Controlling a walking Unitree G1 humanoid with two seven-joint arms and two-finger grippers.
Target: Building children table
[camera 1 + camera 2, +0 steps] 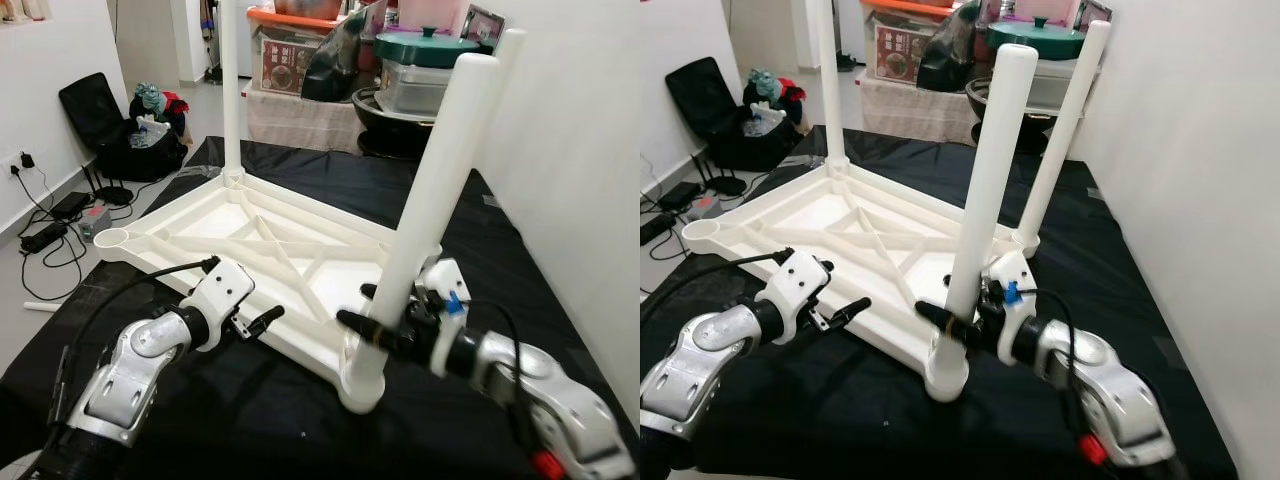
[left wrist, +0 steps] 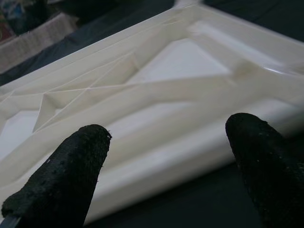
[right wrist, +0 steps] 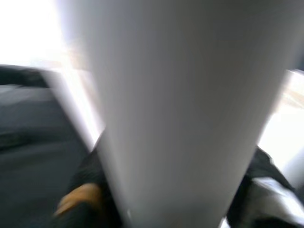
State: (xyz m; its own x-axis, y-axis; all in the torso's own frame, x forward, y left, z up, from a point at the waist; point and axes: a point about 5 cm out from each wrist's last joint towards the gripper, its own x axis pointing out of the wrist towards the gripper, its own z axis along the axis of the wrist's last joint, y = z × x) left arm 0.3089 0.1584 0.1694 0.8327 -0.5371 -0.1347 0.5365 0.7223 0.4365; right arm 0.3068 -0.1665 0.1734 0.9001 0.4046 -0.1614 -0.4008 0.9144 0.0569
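Note:
The white plastic table top [image 1: 200, 225] lies upside down on a black cloth [image 1: 250, 410]. Three white legs stand in its corner sockets: the near leg [image 1: 440, 170], the far left leg [image 1: 231, 90] and the far right leg [image 1: 1065, 130]. The left corner socket [image 1: 112, 239] holds nothing. My right gripper [image 1: 375, 328] is shut on the near leg just above its socket; that leg [image 3: 180, 109] sits between its fingers [image 3: 256, 175]. My left gripper [image 1: 262, 320] hovers open at the top's near edge, fingers [image 2: 71, 175] spread before the ribbed underside [image 2: 180, 61].
A white wall [image 1: 580, 150] runs close along the right. Boxes and a green-lidded pot [image 1: 425, 48] are stacked behind the table. On the floor at the left lie a black bag [image 1: 120, 140] and cables with power strips [image 1: 50, 225].

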